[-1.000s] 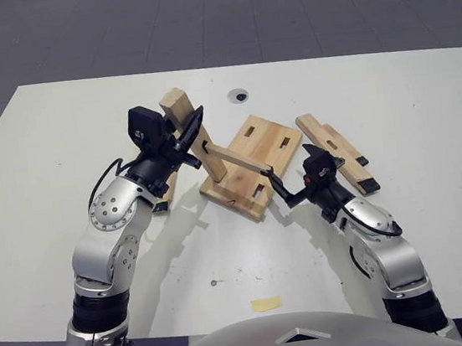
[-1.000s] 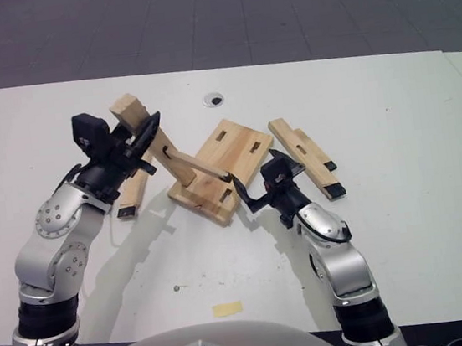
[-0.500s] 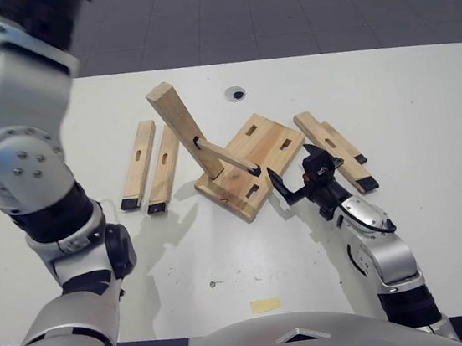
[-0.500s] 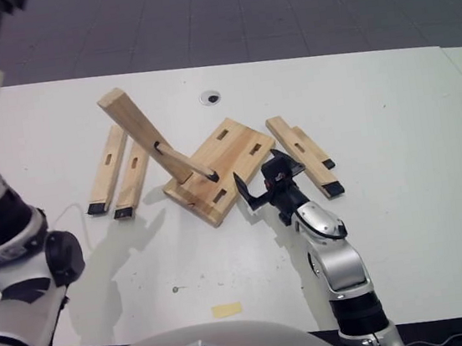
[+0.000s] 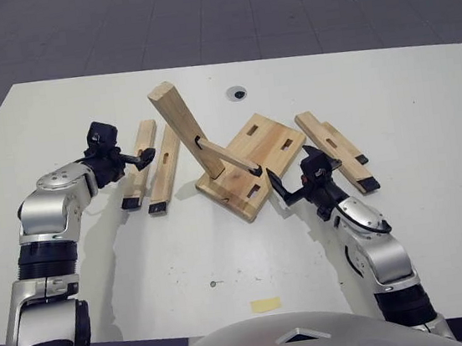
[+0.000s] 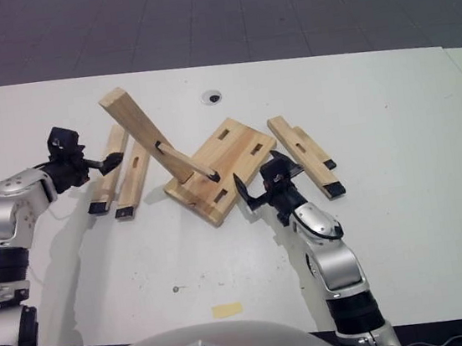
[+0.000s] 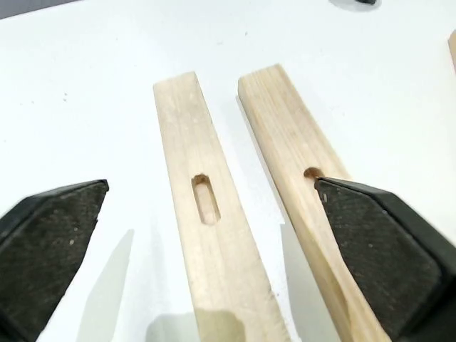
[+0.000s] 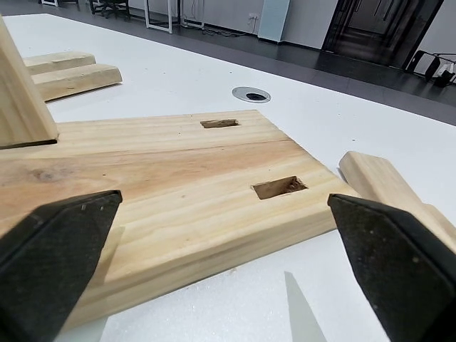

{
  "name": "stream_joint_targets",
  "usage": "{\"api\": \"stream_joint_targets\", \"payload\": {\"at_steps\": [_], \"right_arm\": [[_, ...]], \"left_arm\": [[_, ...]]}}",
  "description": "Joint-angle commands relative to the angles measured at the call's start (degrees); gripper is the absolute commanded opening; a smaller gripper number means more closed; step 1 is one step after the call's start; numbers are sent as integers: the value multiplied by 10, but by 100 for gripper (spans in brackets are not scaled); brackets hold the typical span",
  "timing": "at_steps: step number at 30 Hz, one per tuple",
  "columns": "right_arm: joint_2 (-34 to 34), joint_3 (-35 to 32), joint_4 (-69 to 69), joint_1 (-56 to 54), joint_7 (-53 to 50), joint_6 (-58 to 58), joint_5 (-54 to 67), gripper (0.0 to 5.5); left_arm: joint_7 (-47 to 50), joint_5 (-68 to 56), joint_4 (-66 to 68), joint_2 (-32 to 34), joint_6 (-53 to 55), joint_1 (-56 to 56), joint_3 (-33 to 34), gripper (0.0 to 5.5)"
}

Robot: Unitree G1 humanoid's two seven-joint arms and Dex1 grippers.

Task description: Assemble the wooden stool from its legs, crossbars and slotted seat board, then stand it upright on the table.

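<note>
I have the seat board (image 5: 275, 137) lying flat near the middle of the surface (image 5: 408, 101), turned at an angle to the edges, with several of its slots uncovered. One leg (image 5: 177, 119) stands in a slot at the board's near-left corner and leans away to the left. A crossbar (image 5: 231, 158) is plugged into its side and runs down to the right over the board.

Two more legs (image 5: 138, 161) (image 5: 164, 166) lie side by side on the surface left of the board, their dark-capped ends toward me. Another leg and a crossbar lie side by side to the right of the board.

My left end effector (image 7: 211, 185) is low over the left pair with its fingers apart and nothing in them. In the wrist view one slotted leg lies between the fingers, and the neighbouring leg passes under one fingertip (image 7: 370, 235). I cannot tell whether that finger touches the wood.

My right end effector (image 5: 290, 172) sits just beside the board's near-right edge, low to the surface. Its fingers are spread wide and hold nothing, and the opening faces the board.

A round cable hole (image 5: 239, 94) is set in the surface beyond the board. A small yellow scrap of tape (image 5: 265, 305) lies near the front edge.
</note>
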Motion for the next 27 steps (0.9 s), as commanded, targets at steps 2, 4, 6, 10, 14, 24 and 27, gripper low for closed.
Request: {"api": "stream_joint_targets", "payload": {"at_steps": [2,4,6,10,14,24,27], "right_arm": [[9,-1,1,9,-9,-1,-2,540],[12,1,-1,13,-12,-1,-4,540],[14,2,-3,18,-15,-1,-6,540],[20,5,-11,29,-25,1,-10,540],[31,6,-11,34,-36,4,-11,540],[47,4,-19,51,-67,8,-17,540],[51,6,-17,53,-72,5,-20,540]], "left_arm": [[-31,43,22,14,-11,29,-15,537],[-47,51,30,18,-1,40,-19,511],[-65,58,34,23,14,49,-23,473],[-109,78,35,49,21,51,-46,401],[-162,98,27,90,9,71,-71,337],[-225,136,70,121,-24,63,-95,213],[-211,127,75,104,-22,44,-75,213]]}}
